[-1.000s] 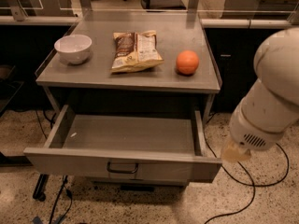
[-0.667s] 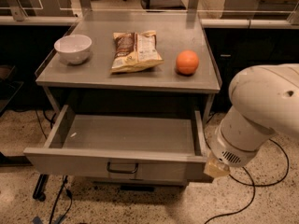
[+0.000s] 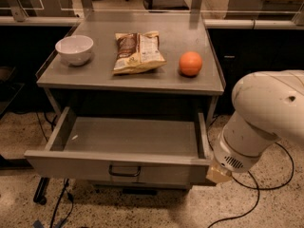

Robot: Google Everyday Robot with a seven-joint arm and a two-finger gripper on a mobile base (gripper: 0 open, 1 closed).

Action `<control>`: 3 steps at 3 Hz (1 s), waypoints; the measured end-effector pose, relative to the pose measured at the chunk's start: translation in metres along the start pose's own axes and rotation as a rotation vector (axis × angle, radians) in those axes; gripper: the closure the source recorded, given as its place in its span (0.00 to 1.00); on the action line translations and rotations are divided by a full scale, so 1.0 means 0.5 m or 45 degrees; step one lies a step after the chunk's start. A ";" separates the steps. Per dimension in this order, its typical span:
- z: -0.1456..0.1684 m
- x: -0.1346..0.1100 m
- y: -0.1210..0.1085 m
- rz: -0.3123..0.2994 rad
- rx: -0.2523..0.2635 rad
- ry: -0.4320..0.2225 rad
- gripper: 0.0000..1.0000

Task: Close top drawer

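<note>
The top drawer [image 3: 71,164] stands pulled out in the lower centre of the frame, with its dark handle [image 3: 125,171] at the middle of the front panel. The tool [image 3: 218,174], at the lower right beneath the white arm [image 3: 266,113], sits against the drawer's front right corner; I cannot tell whether it is open or closed. The tabletop [image 3: 99,75] above carries a white bowl [image 3: 74,49], a snack bag [image 3: 137,52] and an orange [image 3: 190,63].

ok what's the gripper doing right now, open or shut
Gripper: cannot be told; it is low by the right front corner of the wide grey metal top drawer, which stands open.
</note>
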State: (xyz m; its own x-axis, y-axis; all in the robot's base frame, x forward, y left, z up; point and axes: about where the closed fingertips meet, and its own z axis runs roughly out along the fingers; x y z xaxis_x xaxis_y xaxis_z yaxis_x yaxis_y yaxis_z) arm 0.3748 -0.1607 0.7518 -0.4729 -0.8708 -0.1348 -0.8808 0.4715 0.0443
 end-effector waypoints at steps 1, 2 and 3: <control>0.100 -0.014 -0.006 0.032 -0.005 -0.007 1.00; 0.142 -0.042 -0.031 0.051 0.035 -0.032 1.00; 0.169 -0.059 -0.054 0.080 0.063 -0.044 1.00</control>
State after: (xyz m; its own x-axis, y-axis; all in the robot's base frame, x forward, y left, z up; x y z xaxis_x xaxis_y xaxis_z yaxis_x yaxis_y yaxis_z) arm 0.4148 -0.1359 0.6708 -0.5255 -0.8342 -0.1671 -0.8466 0.5323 0.0050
